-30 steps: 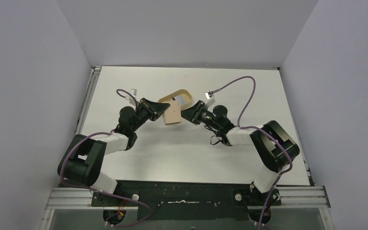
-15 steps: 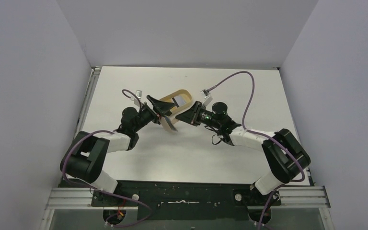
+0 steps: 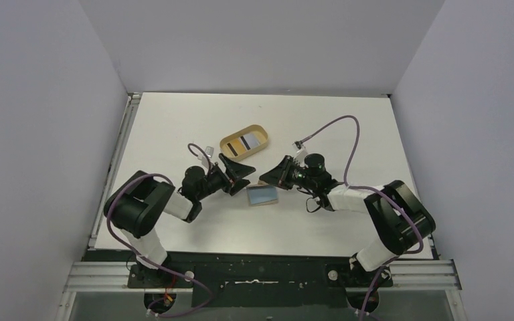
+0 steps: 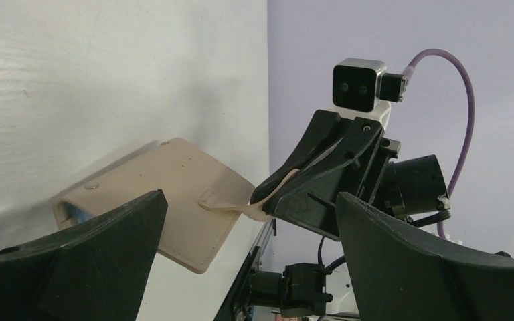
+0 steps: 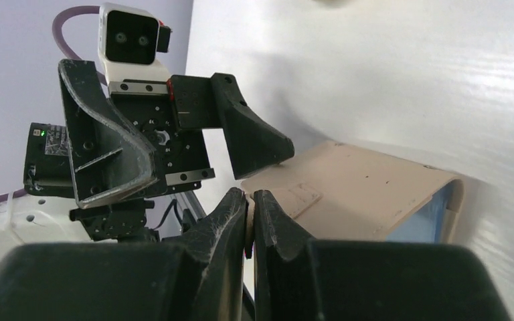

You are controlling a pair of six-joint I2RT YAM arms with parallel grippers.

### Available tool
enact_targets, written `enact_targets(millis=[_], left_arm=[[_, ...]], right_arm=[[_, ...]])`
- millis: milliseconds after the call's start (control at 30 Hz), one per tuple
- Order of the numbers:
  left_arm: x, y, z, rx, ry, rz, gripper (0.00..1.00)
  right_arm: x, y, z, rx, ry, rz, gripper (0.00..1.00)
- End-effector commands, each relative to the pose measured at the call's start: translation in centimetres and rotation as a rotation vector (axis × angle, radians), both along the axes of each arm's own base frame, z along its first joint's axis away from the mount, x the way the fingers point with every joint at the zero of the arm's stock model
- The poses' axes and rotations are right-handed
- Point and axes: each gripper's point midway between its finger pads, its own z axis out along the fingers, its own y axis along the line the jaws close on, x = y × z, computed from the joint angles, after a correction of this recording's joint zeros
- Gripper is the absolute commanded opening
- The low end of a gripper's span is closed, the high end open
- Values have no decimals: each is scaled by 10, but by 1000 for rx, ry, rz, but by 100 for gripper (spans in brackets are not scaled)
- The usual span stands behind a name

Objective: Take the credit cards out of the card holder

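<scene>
The wallet (image 3: 262, 195), midway between the table's (image 3: 174, 127) side edges, is pinched by its tab (image 4: 224, 200) in the right gripper (image 5: 249, 200); the left gripper (image 3: 243, 175) is spread wide beside it.

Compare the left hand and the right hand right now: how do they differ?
The left hand stands wide open; the right hand is shut. The left hand grips nothing; the right hand pinches the snap tab of the card holder. Both sit low over the table, facing each other across the card holder.
</scene>
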Motion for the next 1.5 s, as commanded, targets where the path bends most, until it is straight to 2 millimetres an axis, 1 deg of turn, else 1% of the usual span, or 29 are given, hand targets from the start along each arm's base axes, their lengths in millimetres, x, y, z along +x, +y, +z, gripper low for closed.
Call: enact_targets(millis=[0, 67, 133, 267, 333, 400, 500, 633, 700, 800, 867, 900, 1000, 1100, 1167, 1300, 1467], left_arm=[[-1, -13, 14, -103, -66, -34, 97], [-4, -21, 7, -96, -54, -61, 97], [-5, -27, 4, -84, -68, -83, 97], [-4, -31, 6, -65, -117, -103, 97], [-3, -32, 10, -51, -160, -113, 97], [-3, -33, 14, -39, -202, -124, 97], [-2, -34, 20, -25, -244, -136, 97], [-1, -30, 32, -1, -294, -137, 97], [0, -29, 37, 31, -317, -141, 97], [0, -28, 40, 98, -342, -151, 97], [-1, -28, 44, 134, -366, -159, 97], [-2, -28, 45, 149, -370, -163, 97], [-4, -30, 42, 194, -361, -186, 97], [-8, -30, 40, 237, -365, -203, 97], [-12, -31, 41, 264, -373, -215, 97], [-17, -33, 43, 327, -390, -240, 97], [-20, -34, 46, 407, -407, -258, 97]], right_arm=[[3, -3, 7, 28, -17, -35, 0], [3, -12, -7, -15, 19, -65, 0], [4, -22, -14, -35, 43, -99, 0], [13, -42, -14, -58, 58, -160, 0], [21, -53, -10, -68, 54, -191, 0], [28, -60, -2, -65, 45, -212, 0], [38, -64, 13, -57, 31, -229, 0], [47, -67, 38, -65, 14, -248, 0], [49, -70, 43, -87, 33, -271, 0], [54, -82, 43, -124, 66, -328, 0], [60, -92, 36, -152, 87, -367, 0], [63, -99, 29, -170, 107, -386, 0], [70, -125, 0, -207, 178, -450, 0], [73, -144, -27, -175, 250, -489, 0], [74, -155, -41, -148, 288, -508, 0], [77, -179, -56, -158, 330, -547, 0], [68, -219, -68, -231, 367, -625, 0]])
